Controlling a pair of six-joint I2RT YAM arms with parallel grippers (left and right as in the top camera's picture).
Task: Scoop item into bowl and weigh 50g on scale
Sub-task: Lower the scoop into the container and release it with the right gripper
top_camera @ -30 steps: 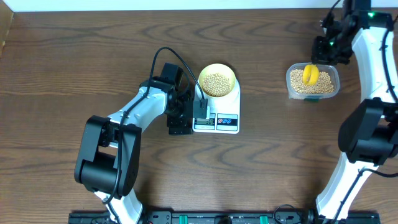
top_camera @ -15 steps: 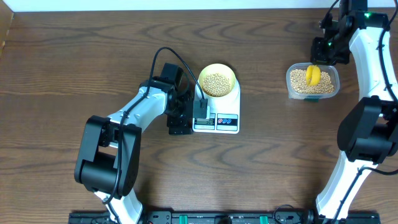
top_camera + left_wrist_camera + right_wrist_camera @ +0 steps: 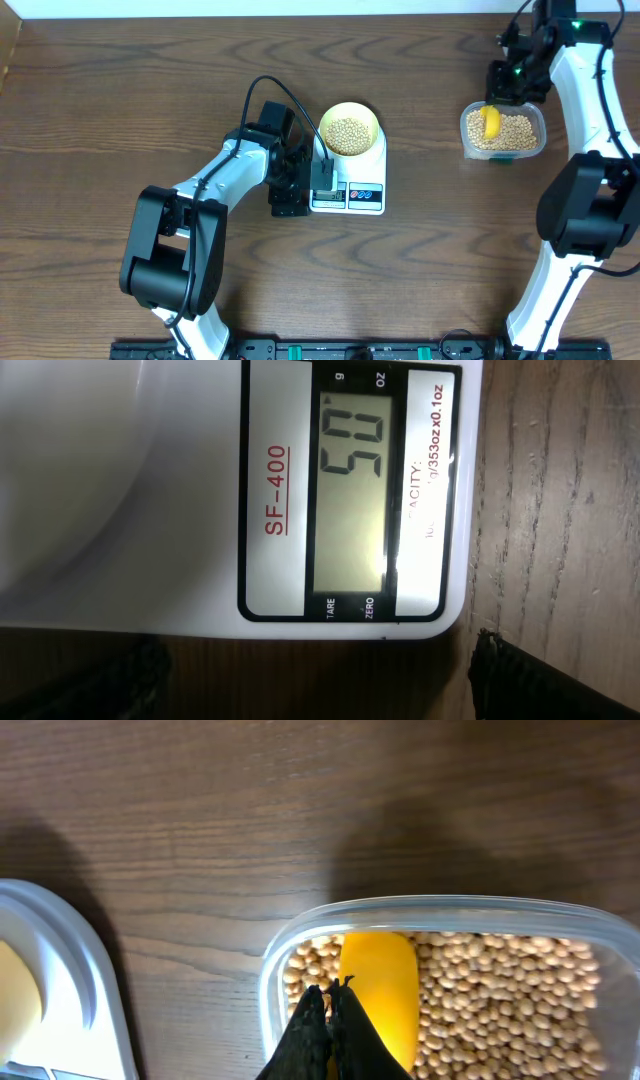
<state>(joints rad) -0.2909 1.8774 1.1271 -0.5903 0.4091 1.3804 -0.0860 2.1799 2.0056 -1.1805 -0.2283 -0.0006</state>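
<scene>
The pale-yellow bowl [image 3: 372, 118] stands on the white scale [image 3: 352, 203] and holds tan beans [image 3: 348, 135]. My left gripper [image 3: 308, 195] is open at the scale's display edge. In the left wrist view its fingers [image 3: 540, 680] stand wide apart before the display [image 3: 355, 500], which reads 50. My right gripper [image 3: 497, 98] is shut on the yellow scoop [image 3: 491, 122]. The scoop lies in the clear tub [image 3: 541, 140] of beans. In the right wrist view the shut gripper [image 3: 328, 992] hangs over the scoop [image 3: 385, 975], among the beans [image 3: 500, 1005] at the tub's left end.
The tub's rim [image 3: 430, 905] sits on the brown wooden table [image 3: 120, 100], to the right of the scale. In the right wrist view a corner of the scale [image 3: 90, 990] shows at the left edge. A black cable [image 3: 262, 85] loops over the left arm.
My right gripper has moved a little left, and the scoop has gone with it from the tub's middle to its left end. The left arm, bowl and scale have stayed put.
</scene>
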